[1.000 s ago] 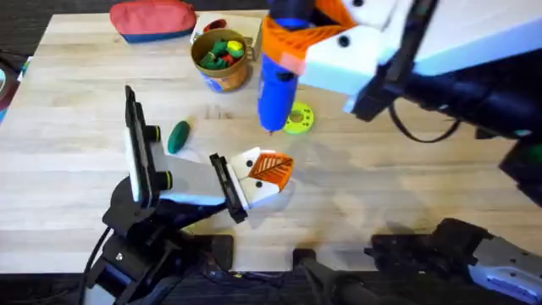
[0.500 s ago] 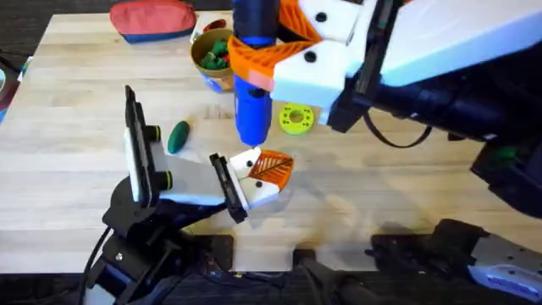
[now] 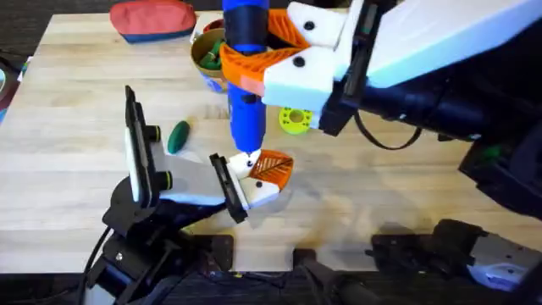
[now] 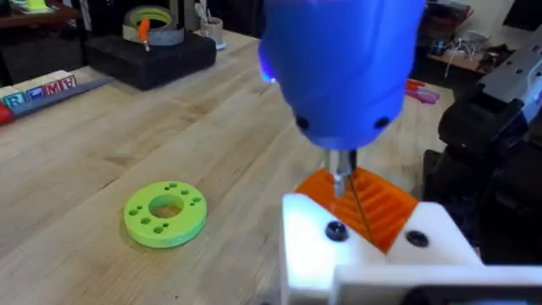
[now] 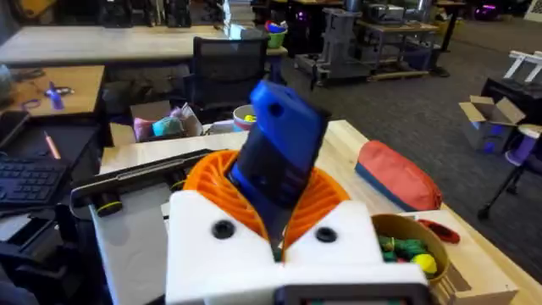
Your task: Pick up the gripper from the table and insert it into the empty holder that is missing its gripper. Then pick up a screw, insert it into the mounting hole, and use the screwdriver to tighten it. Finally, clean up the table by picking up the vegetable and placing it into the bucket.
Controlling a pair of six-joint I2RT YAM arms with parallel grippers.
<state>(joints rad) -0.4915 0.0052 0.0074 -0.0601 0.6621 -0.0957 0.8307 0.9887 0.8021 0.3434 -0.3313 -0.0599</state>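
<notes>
My right gripper [image 3: 254, 61] is shut on the blue screwdriver [image 3: 246, 93], which it holds upright; the handle [image 5: 278, 165] shows between its orange pads. The shaft [image 4: 341, 172] comes down to a black screw [image 4: 336, 230] in the white holder [image 4: 373, 258] at the tip of my left gripper [image 3: 258, 175]. The orange ribbed gripper [image 4: 377, 203] sits in that holder, and the left fingers are together. The dark green vegetable [image 3: 178, 135] lies on the table to the left. The bucket [image 3: 208, 58], partly behind the right gripper, holds several toys.
A yellow-green ring [image 3: 295, 119] lies just right of the screwdriver, also seen as the ring [image 4: 165, 212]. A red pouch [image 3: 152, 19] rests at the table's far edge. The left arm's black links [image 3: 140, 157] stretch across the near left.
The right arm has carried the screwdriver left and down, from over the ring to the left gripper's white holder. The left arm has stayed still.
</notes>
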